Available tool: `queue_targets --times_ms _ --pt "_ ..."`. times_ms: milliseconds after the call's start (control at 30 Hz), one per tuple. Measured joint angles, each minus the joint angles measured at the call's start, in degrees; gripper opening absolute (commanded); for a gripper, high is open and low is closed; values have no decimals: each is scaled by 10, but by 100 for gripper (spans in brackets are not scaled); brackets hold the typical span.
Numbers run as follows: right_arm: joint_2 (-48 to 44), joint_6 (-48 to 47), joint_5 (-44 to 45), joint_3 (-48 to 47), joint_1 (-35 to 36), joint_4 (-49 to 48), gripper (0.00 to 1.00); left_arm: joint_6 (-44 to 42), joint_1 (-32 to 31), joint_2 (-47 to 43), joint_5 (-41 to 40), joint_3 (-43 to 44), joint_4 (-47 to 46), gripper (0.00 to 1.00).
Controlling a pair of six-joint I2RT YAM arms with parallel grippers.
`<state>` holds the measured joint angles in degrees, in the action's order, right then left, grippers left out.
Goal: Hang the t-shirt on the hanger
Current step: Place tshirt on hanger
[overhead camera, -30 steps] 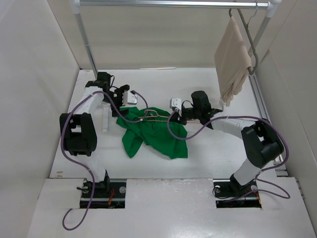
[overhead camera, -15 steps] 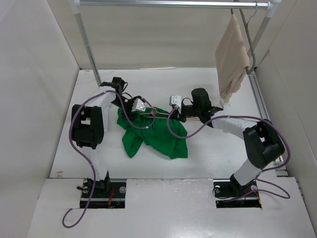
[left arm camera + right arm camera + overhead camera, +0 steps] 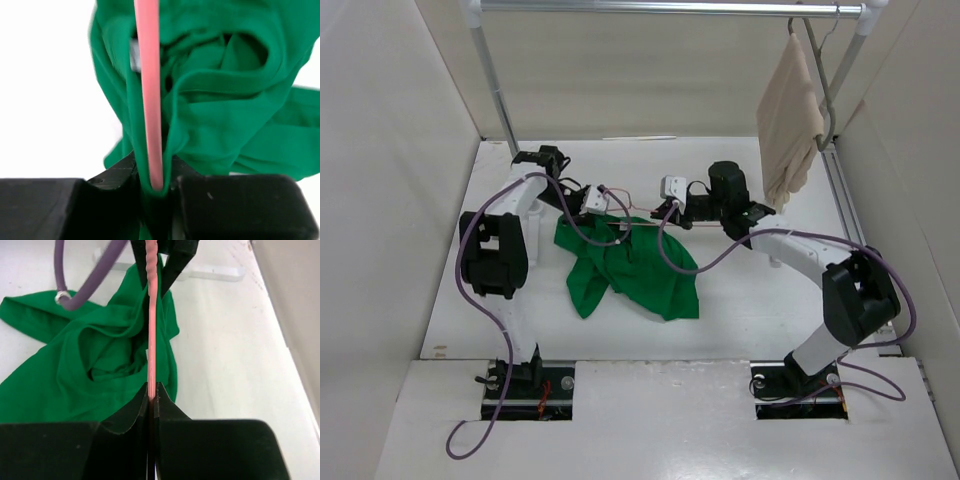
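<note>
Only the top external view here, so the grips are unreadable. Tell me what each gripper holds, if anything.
Observer: In the left wrist view, the left gripper is shut on the thin pink wire hanger, with a fold of the bright green fabric t-shirt pinched in alongside.
Operator: Now report the right.
Observer: The right gripper is shut on the hanger wire alone; no green fabric shows between its jaws.
</note>
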<state>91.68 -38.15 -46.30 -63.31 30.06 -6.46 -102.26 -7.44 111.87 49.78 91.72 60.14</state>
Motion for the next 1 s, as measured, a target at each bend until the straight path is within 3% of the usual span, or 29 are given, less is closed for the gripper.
queue_targets --times_ms 100,233,367,400,433,467,500,533,567,700,867,1000 --pt "10 0 -2 -22 1 0 0 5 -2 -20 28 6 10 16" --pt "38 0 -3 -53 2 -5 0 29 -6 -33 70 38 14 16" --pt "57 0 2 -76 4 -10 0 57 -8 -35 74 45 16 0" --pt "61 0 5 -82 4 -10 0 64 -7 -35 73 45 15 0" --pt "63 4 8 -87 4 -10 6 70 -7 -35 70 45 15 0" --pt "65 9 11 -90 4 -10 29 76 -7 -35 69 45 15 0" --pt "65 20 16 -92 4 -8 69 84 -7 -36 69 45 15 0" --pt "65 27 26 -94 4 -8 70 87 -7 -36 70 45 16 0" --pt "65 32 33 -95 4 -5 97 95 -4 -37 71 43 14 0" --pt "42 61 92 -85 1 21 100 187 9 -61 78 9 -30 0" --pt "-71 85 207 -46 -3 77 100 327 22 -114 66 -41 -121 0" --pt "-132 96 277 -46 41 118 100 380 20 -135 55 -51 -153 0"
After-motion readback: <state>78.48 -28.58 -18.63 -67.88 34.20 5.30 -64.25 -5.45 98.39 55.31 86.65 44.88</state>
